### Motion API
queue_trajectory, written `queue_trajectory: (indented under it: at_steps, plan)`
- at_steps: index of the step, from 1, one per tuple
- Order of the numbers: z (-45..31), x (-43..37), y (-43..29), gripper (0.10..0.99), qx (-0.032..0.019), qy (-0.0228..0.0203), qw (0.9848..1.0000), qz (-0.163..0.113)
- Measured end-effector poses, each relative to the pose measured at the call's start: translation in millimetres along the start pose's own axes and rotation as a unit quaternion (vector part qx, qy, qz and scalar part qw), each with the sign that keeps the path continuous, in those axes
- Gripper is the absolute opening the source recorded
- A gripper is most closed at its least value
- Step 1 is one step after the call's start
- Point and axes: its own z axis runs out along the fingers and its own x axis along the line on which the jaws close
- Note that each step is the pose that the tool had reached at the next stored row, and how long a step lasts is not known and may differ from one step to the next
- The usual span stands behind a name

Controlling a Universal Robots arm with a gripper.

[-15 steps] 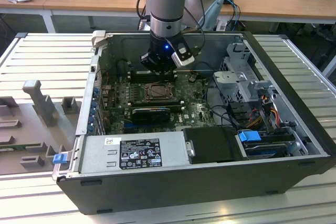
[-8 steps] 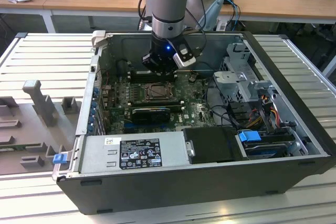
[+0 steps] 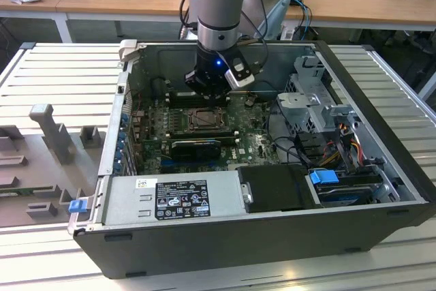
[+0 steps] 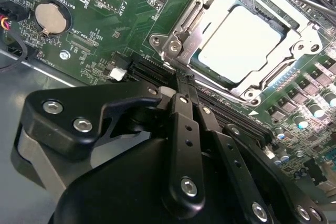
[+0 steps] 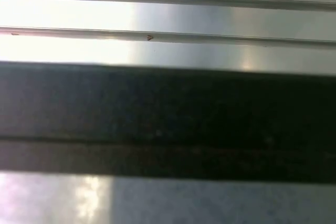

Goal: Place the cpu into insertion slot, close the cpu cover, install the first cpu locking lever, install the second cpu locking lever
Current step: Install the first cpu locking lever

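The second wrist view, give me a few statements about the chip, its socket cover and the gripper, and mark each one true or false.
1. The silver-grey square cpu lies in the silver-framed insertion slot. True.
2. The silvery metal cpu cover is swung fully open. False: it lies down around the chip.
3. The black gripper holds the chip. False: its shut fingers are empty, by the cover's corner.
4. A round coin battery sits on the green motherboard. True.
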Motion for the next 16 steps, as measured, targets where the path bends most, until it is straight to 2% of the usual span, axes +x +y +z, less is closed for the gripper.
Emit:
queue_trajectory:
  at_steps: [16]
  plan:
    - [2.4, -0.3, -2.5, 0.106, 0.0004, -0.0001, 1.0, 0.001]
